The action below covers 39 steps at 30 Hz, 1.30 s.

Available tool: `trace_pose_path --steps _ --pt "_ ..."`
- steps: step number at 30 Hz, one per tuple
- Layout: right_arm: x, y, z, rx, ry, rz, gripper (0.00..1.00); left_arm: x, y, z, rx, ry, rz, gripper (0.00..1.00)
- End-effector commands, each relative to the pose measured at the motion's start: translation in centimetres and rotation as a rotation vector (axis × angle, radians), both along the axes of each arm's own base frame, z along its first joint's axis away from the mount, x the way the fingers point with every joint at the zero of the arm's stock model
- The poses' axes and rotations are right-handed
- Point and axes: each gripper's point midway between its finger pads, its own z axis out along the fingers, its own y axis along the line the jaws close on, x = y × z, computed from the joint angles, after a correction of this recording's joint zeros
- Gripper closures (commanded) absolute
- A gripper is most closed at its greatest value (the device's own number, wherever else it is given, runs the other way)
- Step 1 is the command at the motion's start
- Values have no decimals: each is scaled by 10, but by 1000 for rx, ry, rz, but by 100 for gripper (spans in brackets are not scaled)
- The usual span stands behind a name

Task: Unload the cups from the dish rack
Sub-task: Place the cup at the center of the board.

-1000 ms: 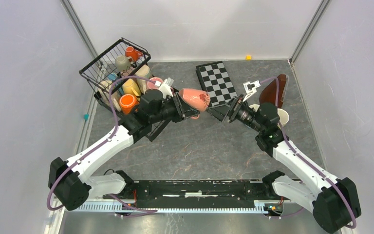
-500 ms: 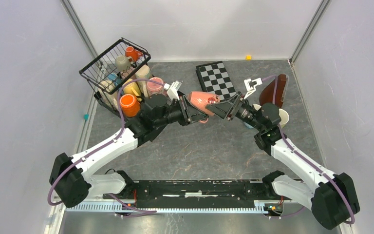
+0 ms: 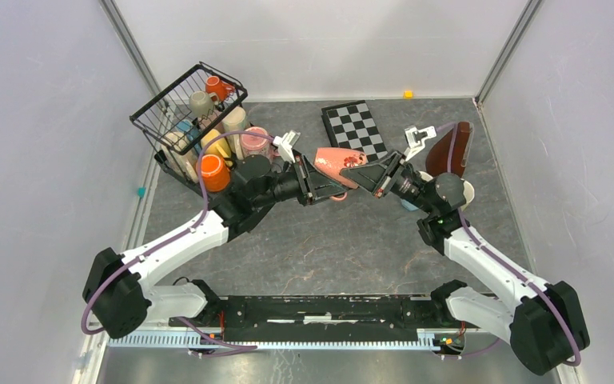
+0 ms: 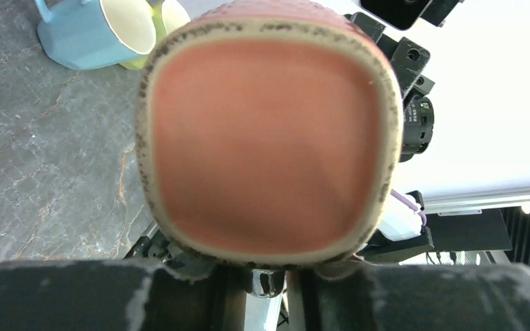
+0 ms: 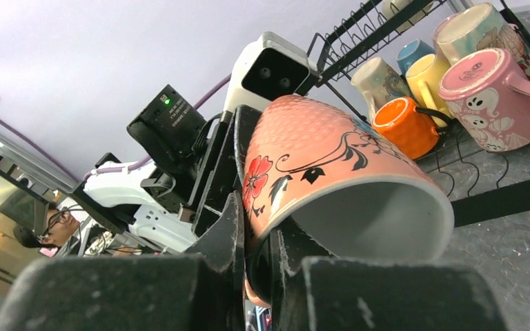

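Salmon mug [image 3: 337, 162], dimpled skin with a red-and-black flower print, is held sideways in the air between both tools, clear of the table [image 3: 328, 248]. Another print I can make out is white ghost faces on the pink mug [image 5: 486, 96].

Left gripper [image 3: 304, 178] has the mug by its handle. My left wrist view is nearly all mug bottom, with the fingers [image 4: 110, 293] closed in on it from below.

Right gripper [image 5: 259, 255] is pressed together on the mug's rim wall, one finger outside and one inside the mouth. So both tools are pinching the same mug.

The dish rack [image 3: 177, 100] sits behind and to the left of the left gripper. The pink mug and an orange mug [image 3: 212, 170] are on its tray part, just beside that arm's wrist, and more mugs are up in the basket.

The checkerboard [image 3: 357, 136] lies just behind the held mug. A light blue mug [image 4: 90, 31] stands on the table under the right arm's wrist, with a yellowish one touching it. A brown object [image 3: 448, 148] is behind that wrist, and I can't tell what it is.
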Motion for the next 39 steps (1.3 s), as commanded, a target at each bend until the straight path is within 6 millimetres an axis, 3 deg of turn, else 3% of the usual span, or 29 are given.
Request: trace_pose_path --steps 1,3,6,7,11,15,18,24,33,39 --pt "5 1 9 -15 -46 -33 100 0 -3 8 -33 -39 4 54" --pt "6 0 11 -23 -54 -46 100 -1 -2 3 -25 -32 10 24" --pt "10 -1 14 -50 -67 -66 100 -3 3 -3 4 -37 21 2" --pt "14 -1 13 -77 -70 -86 100 -3 5 -5 18 -36 28 0" --pt "32 -10 9 -215 -65 -194 100 -4 16 -20 115 -43 56 0" --pt "51 -28 -9 -418 -10 -317 100 -4 31 -34 222 -45 96 0" --pt "59 -46 -31 -606 46 -380 100 -2 44 -40 305 -56 138 0" --pt "68 -81 -84 -944 140 -438 100 2 60 -34 417 -109 176 0" --pt "78 -103 -141 -1221 229 -413 100 6 74 -29 509 -158 200 0" --pt "87 -100 -167 -1290 254 -391 100 6 81 -31 550 -168 211 0"
